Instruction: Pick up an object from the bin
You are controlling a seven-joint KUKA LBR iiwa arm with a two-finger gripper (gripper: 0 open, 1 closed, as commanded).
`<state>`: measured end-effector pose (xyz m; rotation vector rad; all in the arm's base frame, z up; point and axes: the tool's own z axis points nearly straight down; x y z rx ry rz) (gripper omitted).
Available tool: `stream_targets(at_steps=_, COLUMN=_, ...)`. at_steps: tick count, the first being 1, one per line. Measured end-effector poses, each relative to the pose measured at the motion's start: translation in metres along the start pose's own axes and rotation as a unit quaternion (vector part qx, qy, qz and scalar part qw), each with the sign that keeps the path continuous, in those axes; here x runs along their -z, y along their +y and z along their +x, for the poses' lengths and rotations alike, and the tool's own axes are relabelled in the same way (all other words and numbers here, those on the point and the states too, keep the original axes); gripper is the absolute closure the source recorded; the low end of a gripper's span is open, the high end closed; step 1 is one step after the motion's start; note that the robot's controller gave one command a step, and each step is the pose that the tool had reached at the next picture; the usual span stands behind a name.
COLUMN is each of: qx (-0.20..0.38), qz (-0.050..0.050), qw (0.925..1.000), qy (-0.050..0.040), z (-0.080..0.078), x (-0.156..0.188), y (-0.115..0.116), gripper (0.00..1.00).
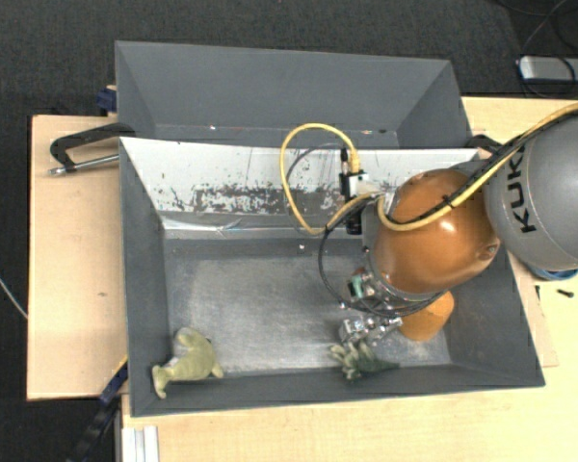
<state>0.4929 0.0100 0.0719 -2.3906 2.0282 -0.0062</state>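
The arm [549,200] (orange wrist cover [429,243]) reaches in from the right, gripper [366,333] apparently pointing down.

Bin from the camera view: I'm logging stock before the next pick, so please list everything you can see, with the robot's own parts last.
bin: one, grey metal, middle of the view
toy animal: one, pale yellow-green, bin floor, lower left corner
small toy figure: one, dark green, floor by the lower wall, just below the gripper
rounded lump: one, orange, right of the gripper, partly under the cover; cannot tell what it is
gripper: one, metallic, low over the dark green figure
wrist cover: one, orange
cable: one, yellow, looping above the cover
arm: one, grey, from the right
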Motion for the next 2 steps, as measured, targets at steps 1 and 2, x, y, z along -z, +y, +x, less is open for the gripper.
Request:
stream_targets(at_steps=1, qx=-0.002, qz=-0.001, qw=1.0000, qy=-0.0004, z=-0.001, x=0.016, y=-0.002, gripper=1.00)
stream_targets(at_steps=2, qx=-0.004, qz=0.002, qw=1.0000, qy=0.0001, z=-0.002, x=0.108, y=-0.005, gripper=1.00)
